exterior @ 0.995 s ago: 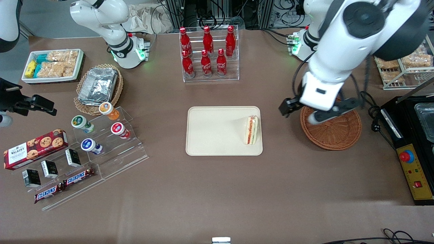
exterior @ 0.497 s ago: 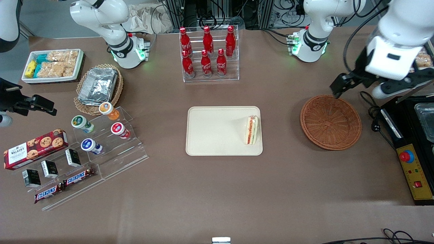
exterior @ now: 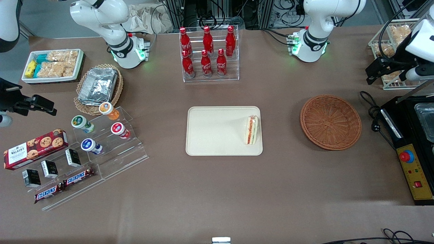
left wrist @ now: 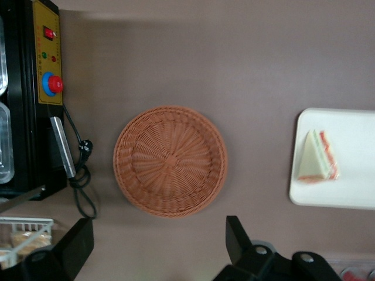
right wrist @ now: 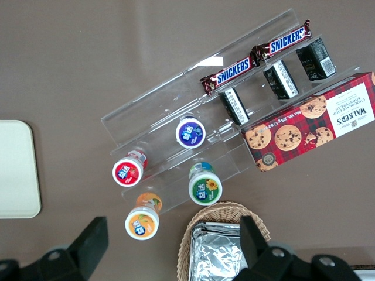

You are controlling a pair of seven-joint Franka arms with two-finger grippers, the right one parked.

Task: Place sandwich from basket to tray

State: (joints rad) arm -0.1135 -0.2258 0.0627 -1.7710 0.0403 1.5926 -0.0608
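I see the sandwich (exterior: 251, 130) on the tray (exterior: 210, 135) (right edge), basket (exterior: 330, 122) bare; gripper (exterior: 379, 71) wide open, holding nothing, upper right of frame.

Your left gripper (exterior: 386, 71) hangs high at the working arm's end of the table, fingers (left wrist: 237, 240) spread wide, holding nothing.
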